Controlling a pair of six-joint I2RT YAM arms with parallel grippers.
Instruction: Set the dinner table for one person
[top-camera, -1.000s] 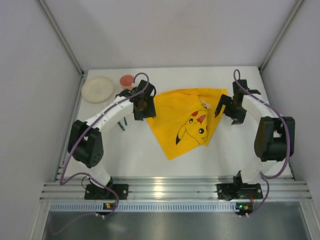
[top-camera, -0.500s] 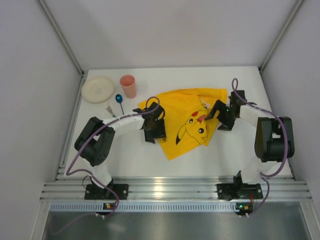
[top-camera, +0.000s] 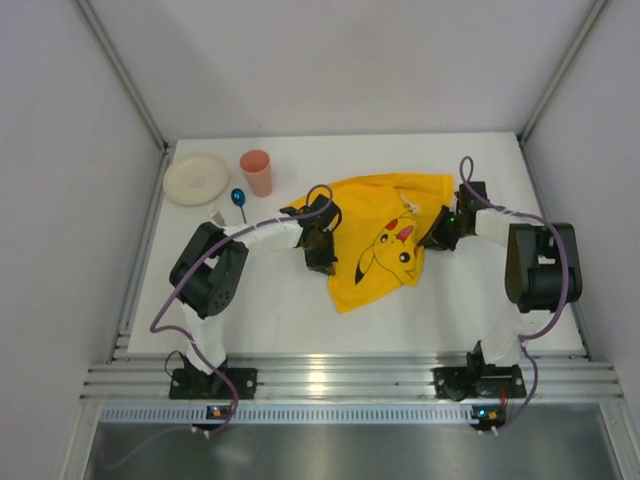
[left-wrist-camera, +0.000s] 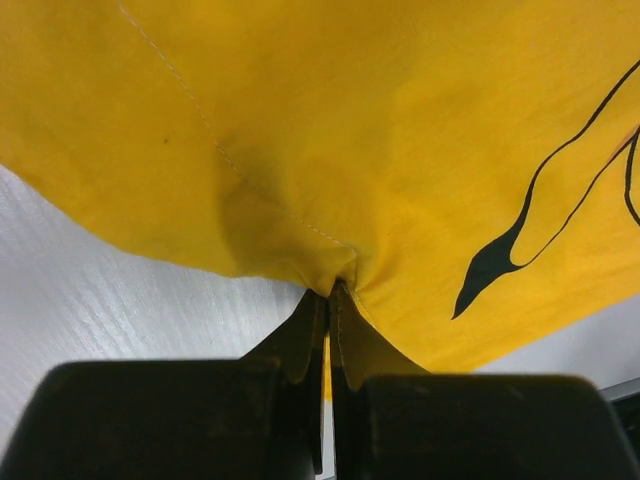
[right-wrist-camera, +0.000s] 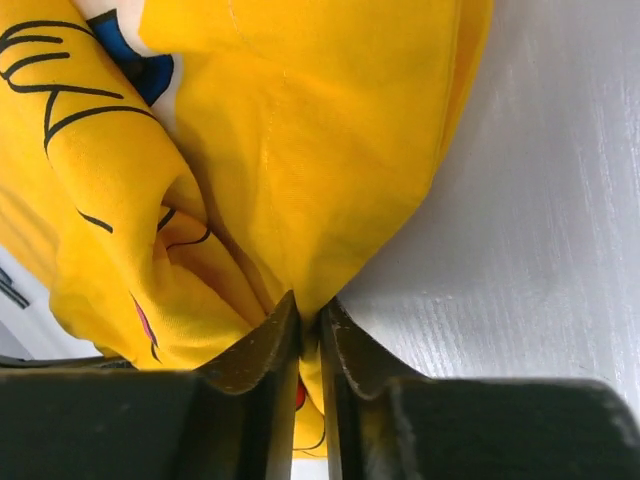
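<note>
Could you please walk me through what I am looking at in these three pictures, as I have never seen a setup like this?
These are two robot arms bolted at the near edge of a white table. The wide picture looks down from above and behind them. The other two come from a small camera on each wrist, looking along its own claw. On the table lie a yellow cartoon-printed cloth, a pale plate, a pink cup and a blue spoon. The left claw is shut, pinching the cloth's edge, and the right claw pinches its opposite side.
</note>
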